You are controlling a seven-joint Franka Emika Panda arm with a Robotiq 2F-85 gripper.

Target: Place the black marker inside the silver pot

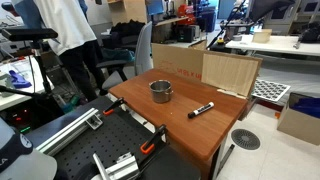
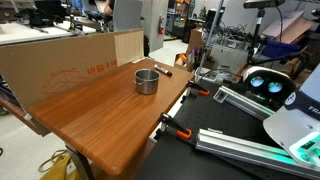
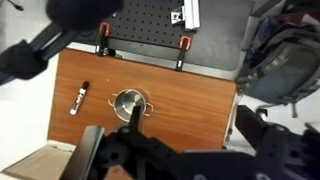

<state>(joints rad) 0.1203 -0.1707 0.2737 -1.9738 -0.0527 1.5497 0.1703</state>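
The black marker (image 1: 201, 109) lies flat on the wooden table (image 1: 195, 135), a short way from the silver pot (image 1: 161, 91). Both exterior views show them apart; in the second the marker (image 2: 162, 68) lies beyond the pot (image 2: 146, 80). In the wrist view the marker (image 3: 79, 97) lies left of the pot (image 3: 128, 102), seen from high above. My gripper (image 3: 195, 125) shows only in the wrist view, as dark fingers spread wide. It is open, empty and far above the table. One fingertip overlaps the pot in the picture.
Cardboard and wooden panels (image 1: 225, 70) stand along the table's far edge. Orange clamps (image 3: 181, 44) hold the table to a black perforated board (image 3: 140, 25). A person (image 1: 75, 40) stands at the back. A backpack (image 3: 285, 60) lies off the table's side.
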